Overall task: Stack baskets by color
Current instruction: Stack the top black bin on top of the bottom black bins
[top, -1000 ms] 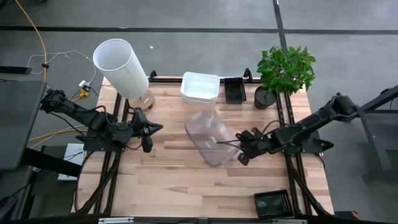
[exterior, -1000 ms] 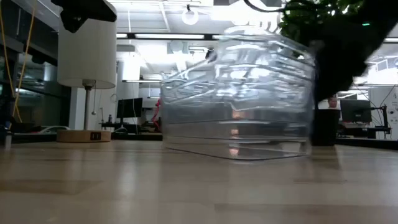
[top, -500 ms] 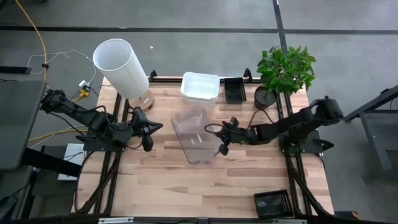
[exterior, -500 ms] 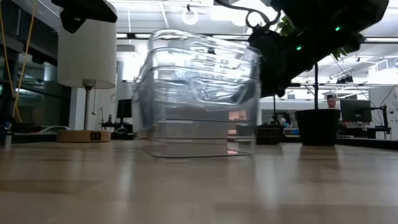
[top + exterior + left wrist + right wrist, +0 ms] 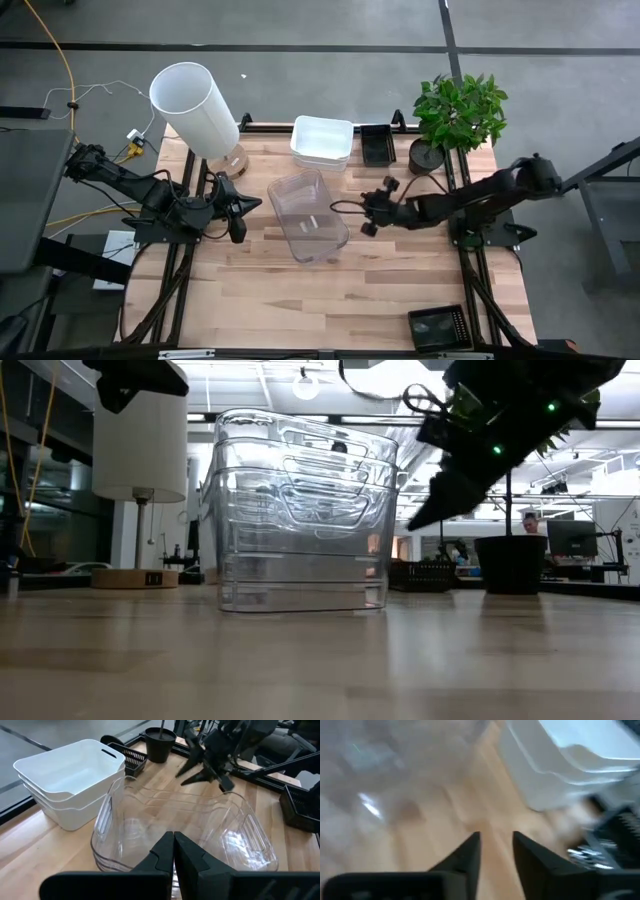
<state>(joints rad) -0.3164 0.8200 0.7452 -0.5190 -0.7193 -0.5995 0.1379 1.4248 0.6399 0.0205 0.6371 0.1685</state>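
Observation:
A stack of nested clear baskets (image 5: 308,217) stands upright with its base on the table's middle (image 5: 300,510) (image 5: 180,822). Three nested white baskets (image 5: 322,141) (image 5: 70,775) sit at the far edge, with a black slotted basket (image 5: 377,146) beside them. Another black basket (image 5: 437,325) lies at the near right corner. My right gripper (image 5: 366,212) (image 5: 495,845) hovers open just right of the clear stack, apart from it. My left gripper (image 5: 238,208) (image 5: 173,851) waits shut to the stack's left.
A big white cylinder (image 5: 194,108) on a round wooden base stands at the far left corner. A potted green plant (image 5: 455,118) stands at the far right corner. Bare wood (image 5: 300,300) lies along the near side.
My right gripper has carried the clear stack toward the table's left, rolling its wrist as it went. The stack, tilted a second ago, now stands flat and has turned about. The gripper has let go of it and drawn back slightly to the right.

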